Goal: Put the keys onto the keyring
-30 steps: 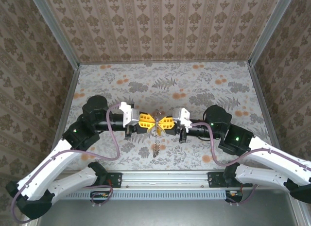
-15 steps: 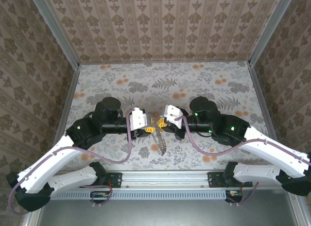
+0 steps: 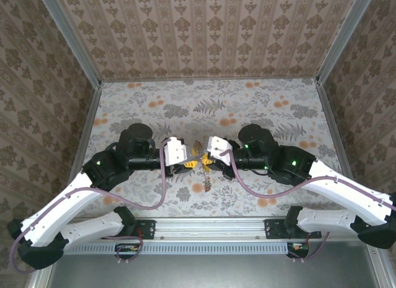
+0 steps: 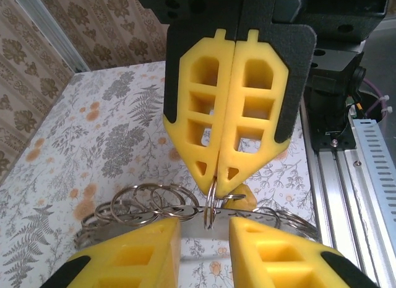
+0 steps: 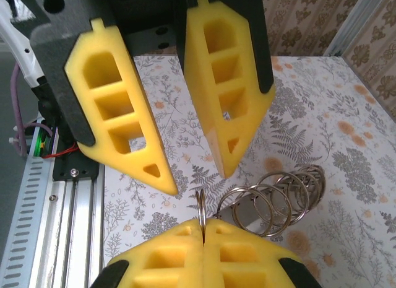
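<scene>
My right gripper (image 5: 203,225) is shut on the keyring (image 5: 200,204), a thin silver split ring standing on edge between its yellow pads. In the left wrist view that ring (image 4: 211,204) hangs from the right gripper (image 4: 216,179) down to a flat silvery blade (image 4: 195,229), the keys, which has several loose rings (image 4: 136,201) strung along it. My left gripper (image 4: 204,229) is open, its pads either side of the ring and blade without touching them. From above, both grippers (image 3: 189,162) (image 3: 207,161) meet mid-table and the metal cluster (image 3: 208,179) dangles below them.
The floral table cover (image 3: 260,108) stretches behind the arms. A metal rail (image 3: 210,225) runs along the near edge. Purple cables (image 3: 162,183) loop from both wrists. Patterned walls (image 3: 204,34) close in the back and sides.
Both arms have swung in closer and turned. My left gripper's jaws have parted. The dangling cluster has shifted slightly right and sits lower.
</scene>
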Available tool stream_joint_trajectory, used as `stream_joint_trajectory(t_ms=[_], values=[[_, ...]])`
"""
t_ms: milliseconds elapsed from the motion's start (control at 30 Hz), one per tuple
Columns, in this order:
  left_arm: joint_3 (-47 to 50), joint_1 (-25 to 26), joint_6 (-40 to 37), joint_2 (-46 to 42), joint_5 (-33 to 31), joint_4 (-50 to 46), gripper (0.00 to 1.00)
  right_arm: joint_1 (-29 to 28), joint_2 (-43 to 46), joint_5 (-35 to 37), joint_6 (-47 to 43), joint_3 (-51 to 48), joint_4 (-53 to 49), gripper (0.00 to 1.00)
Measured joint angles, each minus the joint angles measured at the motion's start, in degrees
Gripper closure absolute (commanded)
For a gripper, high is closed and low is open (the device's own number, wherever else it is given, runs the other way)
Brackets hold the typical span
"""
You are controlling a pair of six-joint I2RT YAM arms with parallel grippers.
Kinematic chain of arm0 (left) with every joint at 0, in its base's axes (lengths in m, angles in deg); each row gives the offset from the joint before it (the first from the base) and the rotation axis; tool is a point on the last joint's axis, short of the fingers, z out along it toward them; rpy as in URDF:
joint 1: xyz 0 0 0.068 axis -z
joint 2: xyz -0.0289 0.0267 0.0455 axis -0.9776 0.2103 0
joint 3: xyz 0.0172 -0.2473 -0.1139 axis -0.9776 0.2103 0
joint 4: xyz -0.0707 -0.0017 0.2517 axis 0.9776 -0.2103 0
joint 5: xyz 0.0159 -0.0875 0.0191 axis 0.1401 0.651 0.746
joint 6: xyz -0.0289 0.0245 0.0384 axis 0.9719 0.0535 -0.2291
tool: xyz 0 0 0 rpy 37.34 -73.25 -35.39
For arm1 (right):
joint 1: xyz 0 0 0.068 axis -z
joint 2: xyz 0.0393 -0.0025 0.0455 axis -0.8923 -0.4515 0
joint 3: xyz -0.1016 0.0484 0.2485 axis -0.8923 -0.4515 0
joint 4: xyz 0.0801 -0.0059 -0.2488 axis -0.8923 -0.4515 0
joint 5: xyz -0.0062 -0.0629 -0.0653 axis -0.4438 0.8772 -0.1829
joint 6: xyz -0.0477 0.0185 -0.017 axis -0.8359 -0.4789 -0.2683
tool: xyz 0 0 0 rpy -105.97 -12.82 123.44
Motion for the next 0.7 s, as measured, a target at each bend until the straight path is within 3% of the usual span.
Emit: stream_joint_trajectory(t_ms=[367, 433, 533, 700], values=[[-0.7, 0.5, -0.9, 1.4, 0.0, 0.0, 0.78, 0.0, 0.0, -0.6, 0.0, 0.0, 0.5, 1.00], [-0.9, 0.5, -1.0, 1.7, 0.0, 0.1, 0.82, 0.0, -0.2, -0.6, 0.0, 0.0, 0.5, 1.00], [-0.9, 0.5, -1.7, 2.0, 0.3, 0.0, 1.00, 0.0, -0.4, -0.6, 0.0, 0.0, 0.9, 1.00], [-1.4, 0.4, -1.9, 2.2, 0.4, -0.6, 1.00, 0.0, -0.4, -0.5, 0.0, 0.0, 1.0, 1.00]])
